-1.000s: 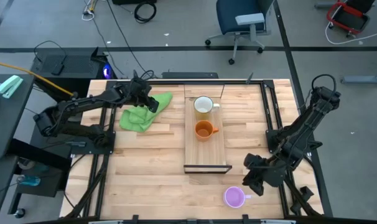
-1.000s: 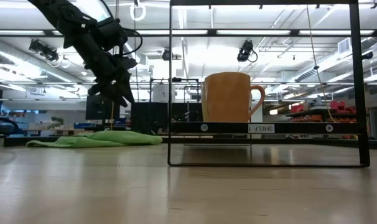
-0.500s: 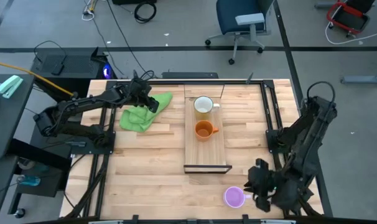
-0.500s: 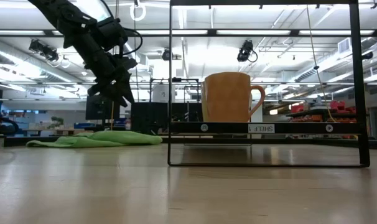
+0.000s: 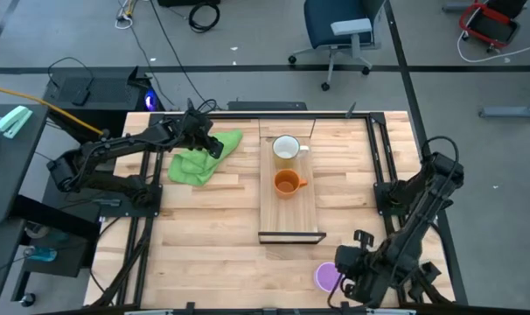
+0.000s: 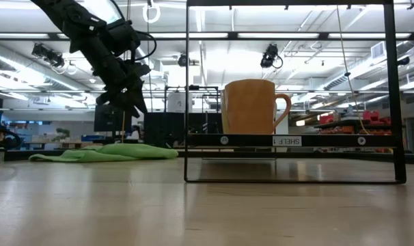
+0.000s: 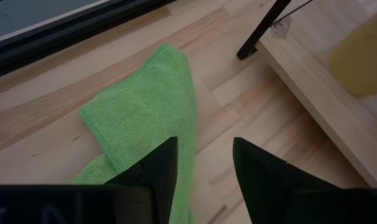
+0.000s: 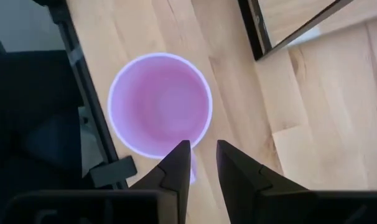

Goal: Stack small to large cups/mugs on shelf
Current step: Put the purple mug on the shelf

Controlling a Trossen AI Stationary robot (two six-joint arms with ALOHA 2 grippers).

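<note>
While two mugs are already sitting on the shelf [image 5: 290, 214], we are treating the task as partly done, with the shelf as our reference:

White mug [image 5: 286, 149]: we are finding it upright on the shelf, toward the far end.
Orange mug [image 5: 287, 183]: we are finding it on the shelf mid-board, just beside the white mug, not nested.
Purple mug [image 8: 160, 103]: we are finding it off the shelf, on the tabletop [image 5: 212, 227] beyond the framed near end.
Right gripper [image 8: 201, 163]: we are positioning it directly over the purple mug's handle side, fingers parted narrowly and grasping nothing.
Left gripper [image 7: 204, 163]: we are holding it released over the green cloth [image 7: 148, 118], beside the shelf's far end.
Remaining, as we judge it: we are lacking the purple mug's pickup and any nesting.
</note>
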